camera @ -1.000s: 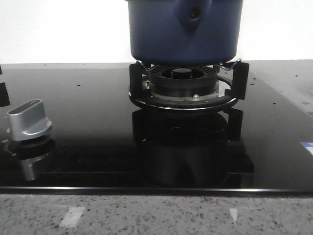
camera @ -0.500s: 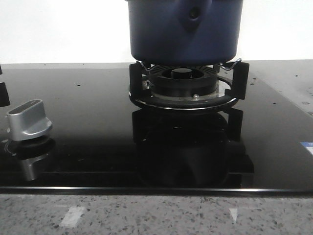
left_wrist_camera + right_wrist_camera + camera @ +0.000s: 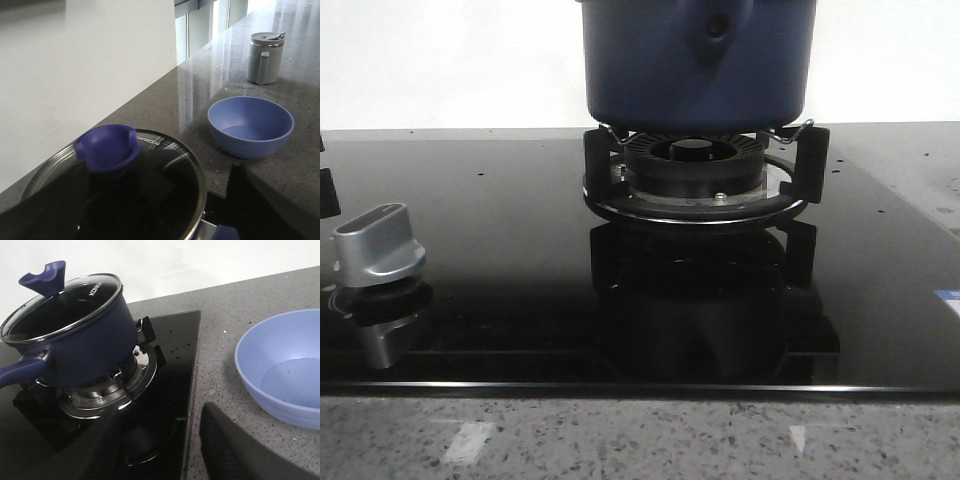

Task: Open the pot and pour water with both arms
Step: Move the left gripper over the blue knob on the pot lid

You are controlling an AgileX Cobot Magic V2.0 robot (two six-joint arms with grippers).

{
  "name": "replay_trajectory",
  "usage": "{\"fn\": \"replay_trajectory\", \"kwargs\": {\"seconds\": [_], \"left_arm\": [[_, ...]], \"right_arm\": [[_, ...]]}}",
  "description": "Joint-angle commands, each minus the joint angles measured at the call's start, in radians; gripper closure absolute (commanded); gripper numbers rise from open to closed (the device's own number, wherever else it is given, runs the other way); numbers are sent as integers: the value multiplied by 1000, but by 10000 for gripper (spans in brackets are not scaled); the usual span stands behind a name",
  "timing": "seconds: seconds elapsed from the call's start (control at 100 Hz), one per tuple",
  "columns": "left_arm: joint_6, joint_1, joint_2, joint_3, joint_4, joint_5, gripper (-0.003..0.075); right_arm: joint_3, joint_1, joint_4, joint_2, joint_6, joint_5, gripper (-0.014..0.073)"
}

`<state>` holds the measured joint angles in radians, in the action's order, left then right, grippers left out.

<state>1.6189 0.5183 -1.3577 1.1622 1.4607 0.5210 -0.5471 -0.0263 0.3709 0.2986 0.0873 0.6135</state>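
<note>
White lettering on the pot's glass lid (image 3: 60,302) reads "KONKA", printed near the rim; nothing else is legible.

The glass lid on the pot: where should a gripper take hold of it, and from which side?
Grip the blue knob at the centre of the glass lid, coming down from above. It stands proud of the lid on the pot, and its two raised sides around a dip give fingers opposing faces. The metal rim lies flush, offering little to pinch. Probably the left gripper, whose camera looks down on it.
</note>
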Motion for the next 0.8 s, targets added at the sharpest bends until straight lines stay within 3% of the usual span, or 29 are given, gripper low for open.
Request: {"fn": "replay_trajectory", "kwargs": {"seconds": [0.0, 0.61, 0.79], "left_arm": [[0, 9, -16, 73, 53, -11, 216], [8, 15, -169, 174, 53, -15, 216], [75, 15, -200, 219, 54, -24, 216]], "right_arm": [[-36, 2, 17, 18, 15, -61, 263], [-36, 2, 17, 18, 15, -45, 263], [-36, 4, 17, 18, 15, -45, 263]]}}
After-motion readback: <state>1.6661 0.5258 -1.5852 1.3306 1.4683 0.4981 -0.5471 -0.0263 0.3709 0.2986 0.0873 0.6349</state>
